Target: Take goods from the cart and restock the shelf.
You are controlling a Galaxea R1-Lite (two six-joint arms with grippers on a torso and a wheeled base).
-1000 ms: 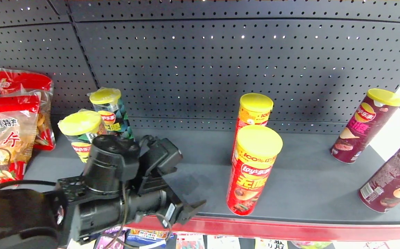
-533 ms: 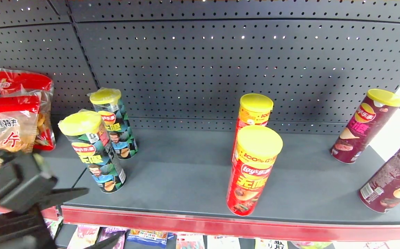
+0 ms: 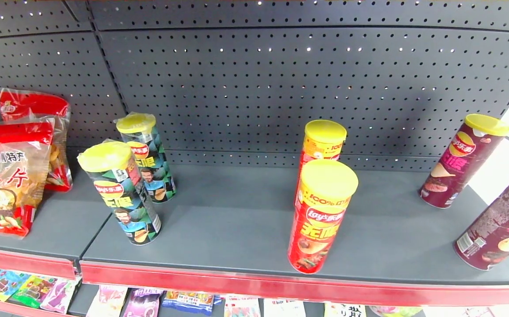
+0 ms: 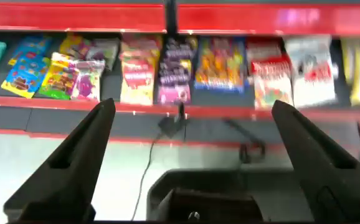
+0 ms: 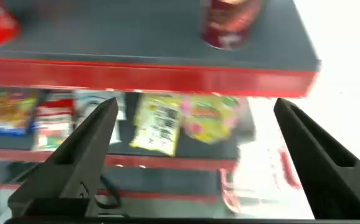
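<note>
left arm has moved clear of the shelf (image 3: pixel 237 233); left pincer (image 4: pixel 194 104) and right pincer (image 5: pixel 195 102) both gape wide, empty, back from its red lip. green can (image 3: pixel 124 202) stands upright nr front edge. a careless return w/ next item could knock it off.

The left gripper (image 4: pixel 194 104) is in the spread position, jaws wide apart. Its two black fingers (image 4: pixel 74 162) run forward from the wrist, one on each side of the centre line. Each tapers from a broad base to a narrow tip, and the tips are level with one another.

The right gripper (image 5: pixel 195 102) is in the same position, jaws spread wide. Its black fingers (image 5: pixel 320 162) show the same wedge profile, broad at the base and slim at the tip, with both tips at equal height.
</note>
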